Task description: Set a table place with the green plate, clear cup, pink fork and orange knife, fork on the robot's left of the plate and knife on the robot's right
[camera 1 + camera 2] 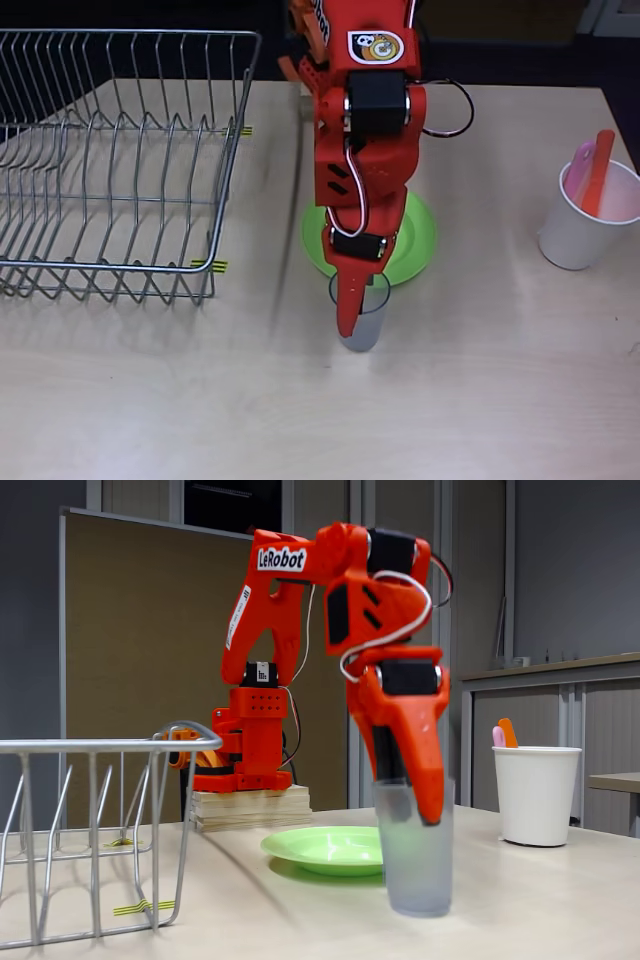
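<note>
The green plate (417,236) (322,848) lies on the table in front of the arm's base. Just past its near rim, the clear cup (366,328) (415,872) stands upright with its base on the table. My gripper (356,303) (408,792) points straight down over the cup's rim, one finger inside and the orange finger outside, shut on the wall. The pink fork (581,164) (498,737) and the orange knife (600,172) (508,732) stand handle-up in a white cup (578,238) (536,796) at the right.
An empty wire dish rack (110,165) (92,825) fills the table's left side. The arm's base sits on a stack of boards (250,807) at the back. Bare tabletop (480,400) stretches in front of the plate and between it and the white cup.
</note>
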Controlling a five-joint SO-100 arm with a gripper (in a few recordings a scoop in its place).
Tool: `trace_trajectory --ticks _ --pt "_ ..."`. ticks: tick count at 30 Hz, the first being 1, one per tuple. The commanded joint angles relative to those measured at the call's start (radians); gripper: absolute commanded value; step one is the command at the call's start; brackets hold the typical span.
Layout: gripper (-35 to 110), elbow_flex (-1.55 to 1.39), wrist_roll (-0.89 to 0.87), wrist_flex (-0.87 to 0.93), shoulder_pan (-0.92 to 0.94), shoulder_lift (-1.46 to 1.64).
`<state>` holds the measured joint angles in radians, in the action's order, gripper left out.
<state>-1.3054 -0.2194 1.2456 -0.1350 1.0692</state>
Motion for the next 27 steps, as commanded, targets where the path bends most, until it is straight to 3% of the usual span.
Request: trace_trajectory --ticks 1,14,22,27 --pt "32 -0.012 -0.028 -0.012 -0.023 0.012" --pt "48 0.009 0.014 -0.071 -0.04 -0.011" --pt "47 0.052 0.012 0.014 -0.048 -0.023" --pt "39 0.074 0.014 0.051 -0.052 -0.018"
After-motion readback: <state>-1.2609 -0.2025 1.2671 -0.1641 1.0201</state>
